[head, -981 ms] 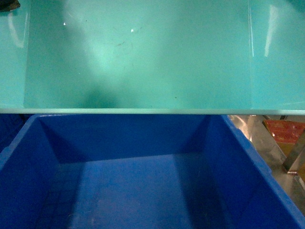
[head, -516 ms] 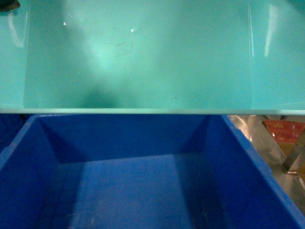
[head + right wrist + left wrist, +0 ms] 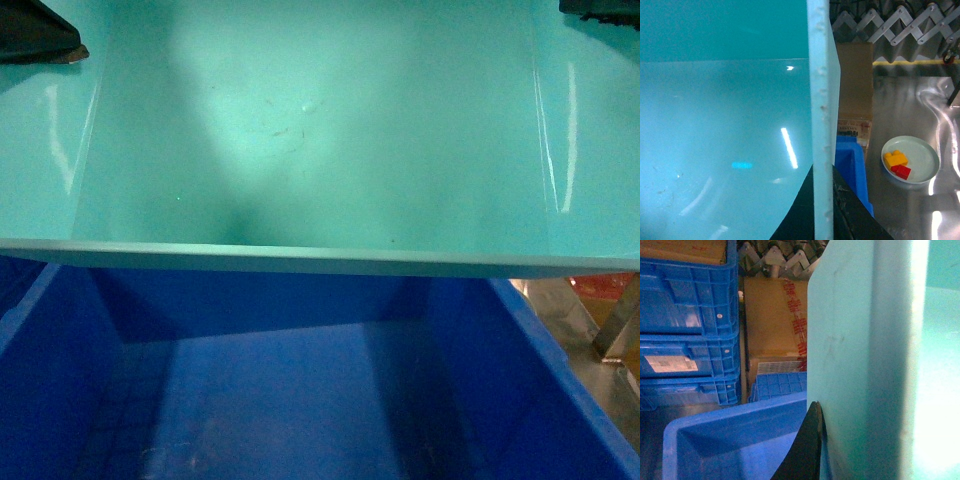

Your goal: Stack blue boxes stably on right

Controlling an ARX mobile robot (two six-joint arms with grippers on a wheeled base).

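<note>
A light turquoise box [image 3: 320, 130] hangs tilted just above a larger dark blue box [image 3: 280, 390], and its near rim crosses the head view. At that view's top left corner, my left gripper [image 3: 40, 38] holds the turquoise box's left wall. In the left wrist view one black finger [image 3: 805, 450] lies flat on the outside of that wall, and the other finger is hidden. My right gripper [image 3: 821, 175] is shut on the right wall, with a black finger on each side of the rim. The dark blue box's corner [image 3: 852, 165] shows below it.
Ribbed blue crates [image 3: 687, 325] with white labels are stacked to the left, next to a brown carton [image 3: 775, 325] with red tape. On the metal table to the right sits a pale plate [image 3: 922, 165] with yellow and red bricks. A folding barrier [image 3: 890, 25] stands behind.
The turquoise box has sunk and tipped: its near rim sits lower in the head view and hides more of the dark blue box. Both grippers now show at the top corners.
</note>
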